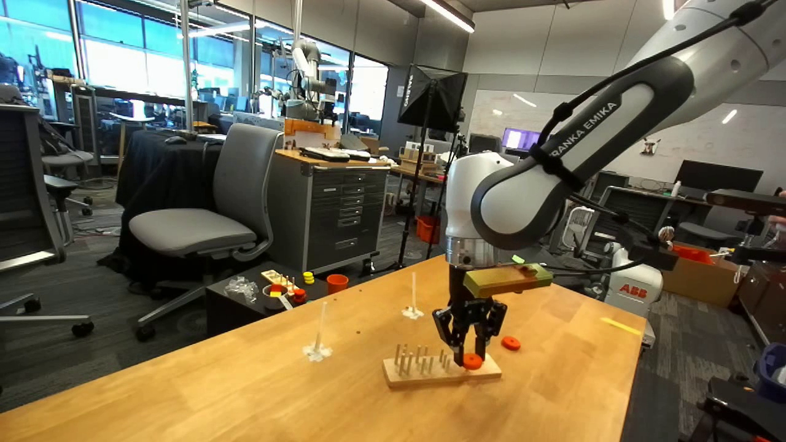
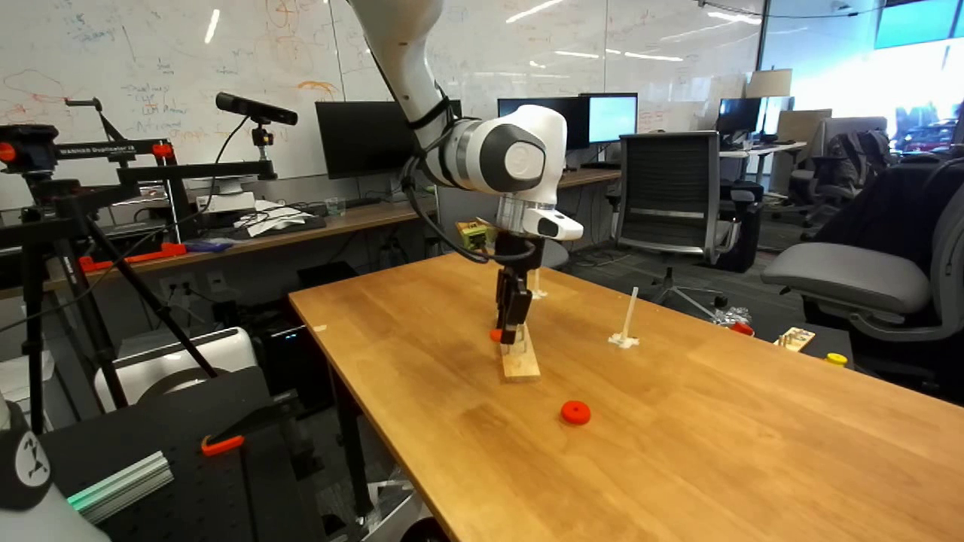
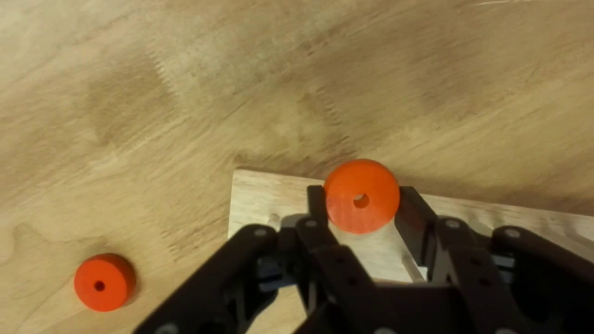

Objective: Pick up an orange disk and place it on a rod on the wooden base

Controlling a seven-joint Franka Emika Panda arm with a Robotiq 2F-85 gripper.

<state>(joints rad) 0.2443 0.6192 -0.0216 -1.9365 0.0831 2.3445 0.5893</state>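
Exterior view: arm (image 1: pixel 586 132) bent, gripper (image 1: pixel 470 357) pointing down, fingers (image 1: pixel 459 355) grasping disk (image 1: pixel 472 362) over base (image 1: pixel 439 373), inside right edge of bench (image 1: pixel 552 393).

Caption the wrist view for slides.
Gripper holds an orange disk over an edge of the wooden base; a second disk lies on the tabletop.

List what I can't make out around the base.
In an exterior view: part of the held disk, behind the gripper.
In an exterior view: the exact count of pegs, too small and crowded.
Wrist view: one end of the base, past the right edge; any peg the disk covers.
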